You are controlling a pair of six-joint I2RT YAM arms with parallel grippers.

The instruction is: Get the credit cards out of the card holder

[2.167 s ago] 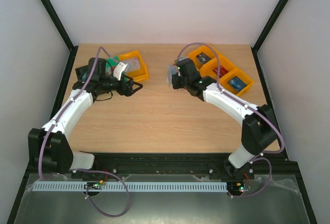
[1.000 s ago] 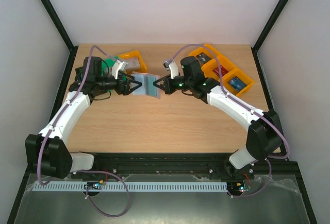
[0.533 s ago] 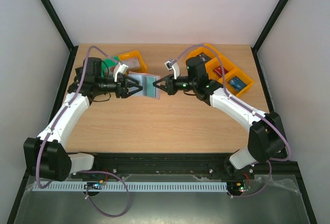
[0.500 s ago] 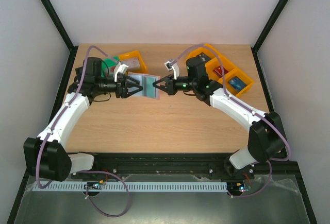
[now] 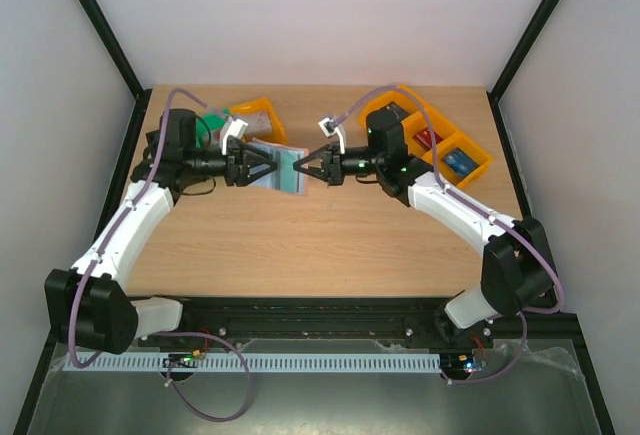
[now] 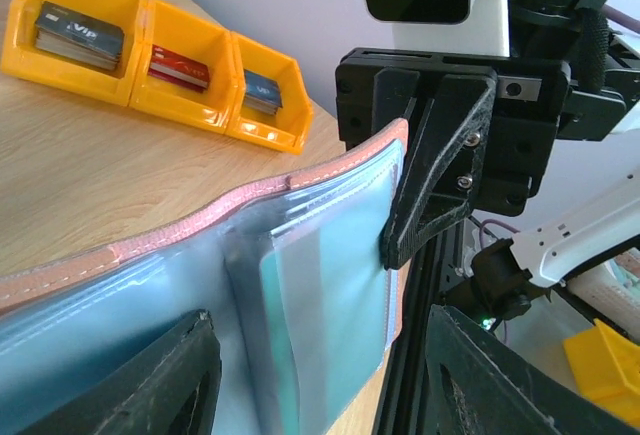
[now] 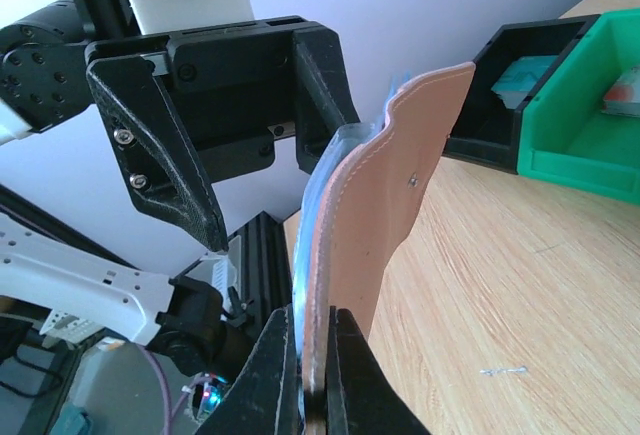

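Note:
The card holder [image 5: 283, 169] hangs open above the table between my two grippers. Its inside is light blue [image 6: 120, 325] and its outside is tan [image 7: 385, 185]. A teal credit card [image 6: 340, 295] sits in the clear pocket of its right panel; other cards are not visible. My right gripper [image 5: 308, 167] is shut on the holder's right edge, as the right wrist view [image 7: 312, 355] shows; one of its fingers [image 6: 430, 175] presses on the pocket. My left gripper [image 5: 262, 167] is open, with its fingers apart, both on the holder's inner side.
A row of orange bins [image 5: 430, 135] with cards stands at the back right, also in the left wrist view [image 6: 180, 65]. An orange bin [image 5: 258, 115], a green bin [image 7: 590, 135] and a black bin [image 7: 520, 65] stand at the back left.
The right arm has swung in to the middle of the table. The right gripper brought the holder there, now spread open. The left gripper is now at its left side.

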